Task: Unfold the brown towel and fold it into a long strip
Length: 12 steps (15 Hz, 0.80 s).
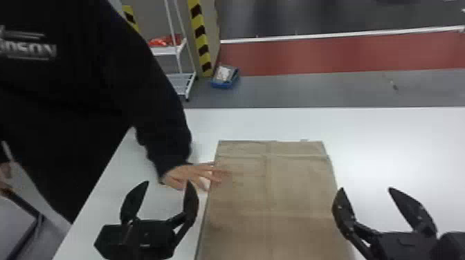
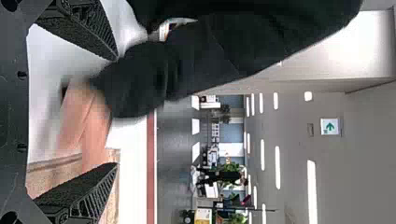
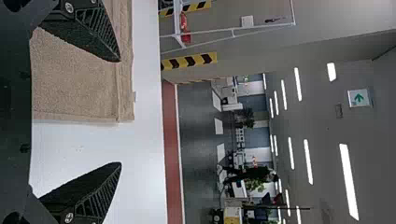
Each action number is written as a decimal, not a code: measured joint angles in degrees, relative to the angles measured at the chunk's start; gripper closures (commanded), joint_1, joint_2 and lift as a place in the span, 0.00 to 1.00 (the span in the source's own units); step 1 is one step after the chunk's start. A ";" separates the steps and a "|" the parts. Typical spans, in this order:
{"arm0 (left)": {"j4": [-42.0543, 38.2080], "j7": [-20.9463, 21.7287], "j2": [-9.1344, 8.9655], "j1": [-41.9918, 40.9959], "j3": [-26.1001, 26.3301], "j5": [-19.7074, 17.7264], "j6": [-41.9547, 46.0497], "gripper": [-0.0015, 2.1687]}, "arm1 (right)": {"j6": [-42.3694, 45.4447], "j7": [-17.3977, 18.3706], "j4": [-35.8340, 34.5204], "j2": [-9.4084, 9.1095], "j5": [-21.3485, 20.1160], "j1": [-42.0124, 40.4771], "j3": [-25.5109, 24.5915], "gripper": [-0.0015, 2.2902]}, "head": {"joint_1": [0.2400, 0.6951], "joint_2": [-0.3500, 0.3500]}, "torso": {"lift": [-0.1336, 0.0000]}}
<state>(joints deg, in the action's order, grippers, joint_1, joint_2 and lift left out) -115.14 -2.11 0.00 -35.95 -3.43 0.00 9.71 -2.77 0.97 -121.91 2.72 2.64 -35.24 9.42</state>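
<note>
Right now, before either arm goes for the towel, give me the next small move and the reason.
I would hold off with both arms until the person's hand is clear: its fingers reach over the left edge of the towel, close to the open left gripper. The right gripper is open too.

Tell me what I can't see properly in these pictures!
Towel, head view: its near end is cut off by the bottom edge.
Its underside, head view: hidden by the cloth on top.
Person's hand, left wrist view: fingers blurred.
Blue box, head view: what's inside is too small to tell.
</note>
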 measured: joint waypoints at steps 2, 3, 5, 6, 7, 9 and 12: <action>0.00 0.00 0.00 0.00 0.00 0.00 0.00 0.03 | 0.00 0.00 0.00 0.00 0.00 0.00 -0.02 0.04 | 1.00 0.75 | 0.08; 0.00 0.00 0.00 0.00 0.00 0.00 0.00 0.03 | 0.00 0.00 0.00 0.00 0.00 0.00 -0.02 0.04 | 1.00 0.75 | 0.08; 0.01 0.01 0.00 0.00 0.00 0.00 0.00 0.03 | 0.00 0.00 0.00 0.00 0.00 -0.01 -0.04 0.04 | 1.00 0.75 | 0.08; 0.01 0.03 0.00 0.00 0.00 0.00 0.00 0.03 | 0.00 0.00 0.01 0.00 0.02 0.00 -0.10 0.04 | 1.00 0.75 | 0.08; 0.01 0.07 0.00 0.00 0.00 0.00 0.00 0.03 | 0.00 -0.01 0.14 -0.04 0.11 0.06 -0.23 0.04 | 1.00 0.74 | 0.08; 0.02 0.27 0.00 0.00 0.00 0.00 -0.01 0.03 | -0.21 -0.57 1.56 -0.15 0.89 1.71 -1.12 0.04 | 1.00 0.73 | 0.08; 0.01 0.59 0.00 0.08 0.00 0.00 -0.20 0.03 | -4.12 -3.28 5.04 -0.18 2.11 7.25 -3.28 0.04 | 1.00 0.71 | 0.08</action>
<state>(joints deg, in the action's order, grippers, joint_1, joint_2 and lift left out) -115.13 -1.52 0.00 -35.86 -3.43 0.00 9.50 -6.89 -2.31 -116.88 2.55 4.75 -27.99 6.14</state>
